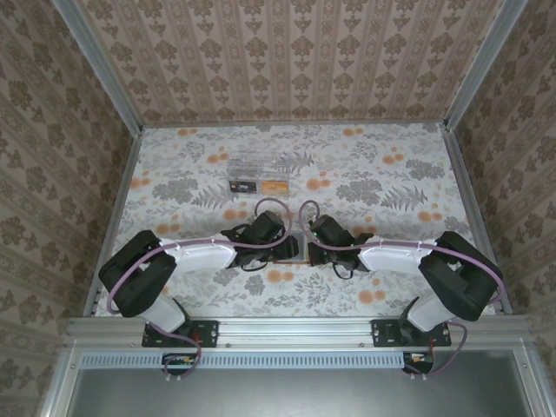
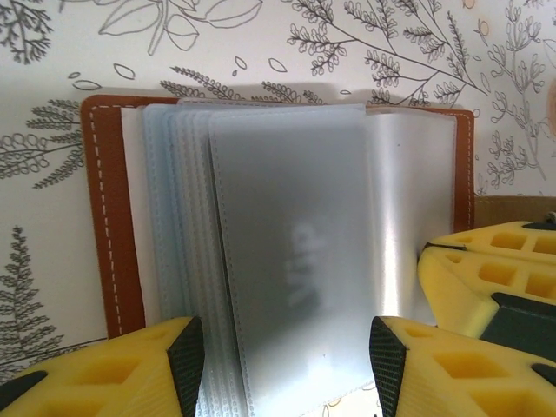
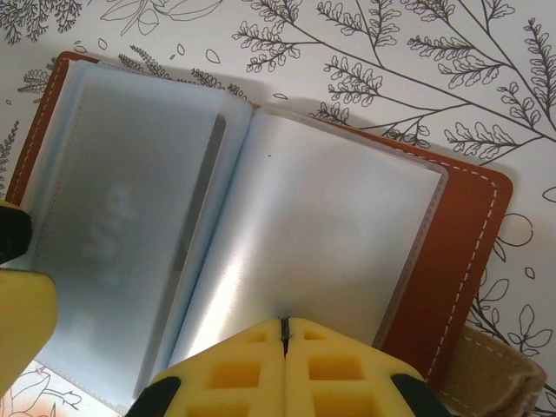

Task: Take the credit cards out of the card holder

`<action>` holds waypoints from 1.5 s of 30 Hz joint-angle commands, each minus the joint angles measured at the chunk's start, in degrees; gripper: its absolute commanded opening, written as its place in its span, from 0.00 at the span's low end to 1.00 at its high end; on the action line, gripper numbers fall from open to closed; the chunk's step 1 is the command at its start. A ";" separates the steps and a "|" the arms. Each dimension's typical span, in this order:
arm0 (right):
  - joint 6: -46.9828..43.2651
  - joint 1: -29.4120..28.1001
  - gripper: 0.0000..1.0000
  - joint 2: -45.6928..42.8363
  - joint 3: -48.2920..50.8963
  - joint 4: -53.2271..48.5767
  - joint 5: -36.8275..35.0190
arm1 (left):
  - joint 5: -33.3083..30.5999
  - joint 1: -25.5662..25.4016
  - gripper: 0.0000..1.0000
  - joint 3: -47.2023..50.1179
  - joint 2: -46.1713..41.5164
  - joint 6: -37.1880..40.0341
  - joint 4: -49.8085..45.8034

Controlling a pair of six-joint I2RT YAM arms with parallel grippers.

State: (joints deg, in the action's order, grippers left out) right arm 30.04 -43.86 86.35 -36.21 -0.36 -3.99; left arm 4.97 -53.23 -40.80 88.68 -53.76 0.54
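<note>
The card holder (image 1: 292,249) lies open on the table between both grippers, its rust-brown leather rim (image 2: 109,217) framing a fan of frosted plastic sleeves. The top sleeve holds a grey credit card (image 2: 295,261) with faint lettering, also visible on the left page (image 3: 113,226). My left gripper (image 2: 287,352) is open, its fingers standing either side of that sleeve's near end. My right gripper (image 3: 284,323) is shut, its tip resting on the empty right-hand sleeve (image 3: 339,234) beside the brown cover (image 3: 460,261).
A clear plastic box (image 1: 259,175) with dark and orange items inside stands farther back on the floral tablecloth. The holder's tan closure tab (image 3: 499,369) sticks out to the right. Metal rails and patterned walls enclose the table.
</note>
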 commanded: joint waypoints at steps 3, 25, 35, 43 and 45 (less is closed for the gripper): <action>0.74 0.32 0.07 1.27 0.43 0.01 1.18 | 2.23 -0.84 0.59 -1.15 -0.19 1.70 2.12; 1.08 0.29 0.07 2.32 0.26 0.10 1.74 | -0.49 -1.01 0.69 -2.80 -2.29 4.78 -2.47; 1.22 0.29 0.07 2.67 0.26 0.19 1.72 | 1.17 -1.02 0.67 -2.42 0.42 4.13 0.05; 1.25 0.27 0.07 3.00 0.16 0.31 2.01 | 3.91 -0.81 0.66 -2.11 3.29 2.91 2.96; 1.34 0.31 0.07 2.91 0.17 0.21 2.03 | 4.65 -0.80 0.66 -1.71 3.47 2.57 4.49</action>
State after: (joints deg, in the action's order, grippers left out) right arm 30.44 -43.75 87.72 -36.21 1.17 -3.57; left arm 6.72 -53.93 -42.22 90.37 -50.37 2.22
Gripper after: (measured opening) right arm 0.068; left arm 0.663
